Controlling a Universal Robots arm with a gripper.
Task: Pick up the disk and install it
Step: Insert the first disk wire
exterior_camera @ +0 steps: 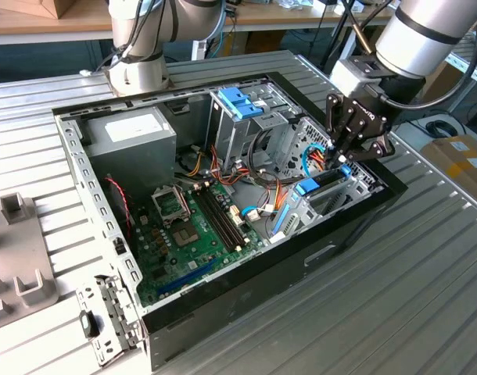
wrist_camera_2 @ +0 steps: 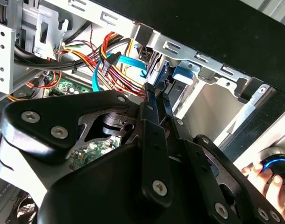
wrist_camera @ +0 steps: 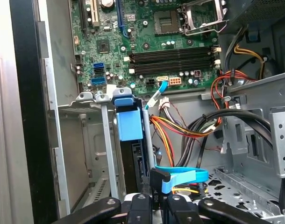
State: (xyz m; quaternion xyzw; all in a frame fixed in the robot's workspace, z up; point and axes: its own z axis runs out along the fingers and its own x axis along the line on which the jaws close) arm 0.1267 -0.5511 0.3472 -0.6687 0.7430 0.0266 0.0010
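Pincer [exterior_camera: 342, 158]: mine, jaws drawn narrow on the upper edge of the disk.
Disk [exterior_camera: 323, 184]: directly below my fingertips, standing on edge in the drive bay, blue frame uppermost; appears partly seated.
Blue cable [wrist_camera: 180, 176]: just beside my fingertips. Risk: it could snag if I press down.
Drive bay [wrist_camera: 93, 140]: beyond the disk. Risk: a tilted disk could jam against its rails.
Motherboard [wrist_camera: 147, 51]: farthest, well apart.

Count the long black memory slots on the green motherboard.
4. The memory slots lie side by side in one parallel bank on the motherboard, next to the processor socket. None appears hidden in the first wrist view.
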